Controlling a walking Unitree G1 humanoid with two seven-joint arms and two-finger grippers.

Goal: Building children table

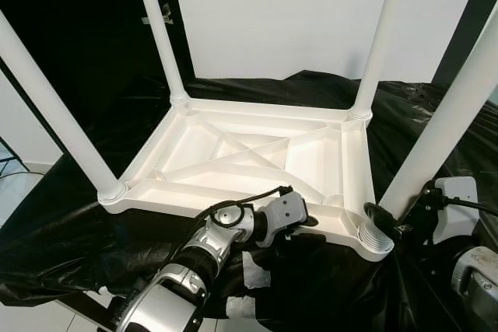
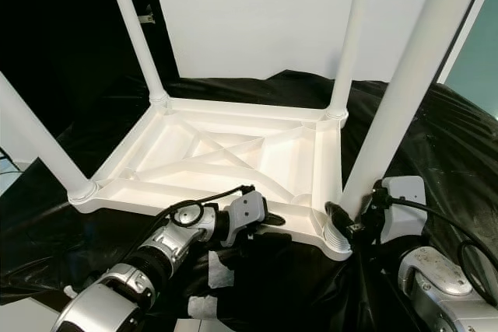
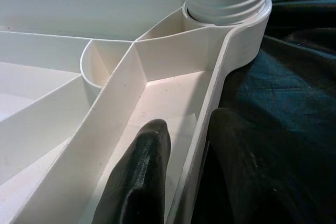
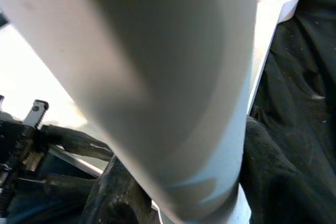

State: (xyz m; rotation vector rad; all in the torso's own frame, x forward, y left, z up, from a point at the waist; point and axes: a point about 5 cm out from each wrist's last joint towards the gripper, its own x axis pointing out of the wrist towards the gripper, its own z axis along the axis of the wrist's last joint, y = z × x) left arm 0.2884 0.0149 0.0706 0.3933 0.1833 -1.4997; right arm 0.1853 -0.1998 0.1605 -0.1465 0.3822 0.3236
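Left wrist view: our left claw pinches the near rim of the upturned children table, one finger inside, one outside. Just right of it, our right claw is closed on the near-right leg low at its threaded collar. The three other legs stand seated. Risk: if it goes on cross-threaded, turning it harder could strip the socket. Second risk: black sheet is slick, so the top could slide if the left pinch slips.
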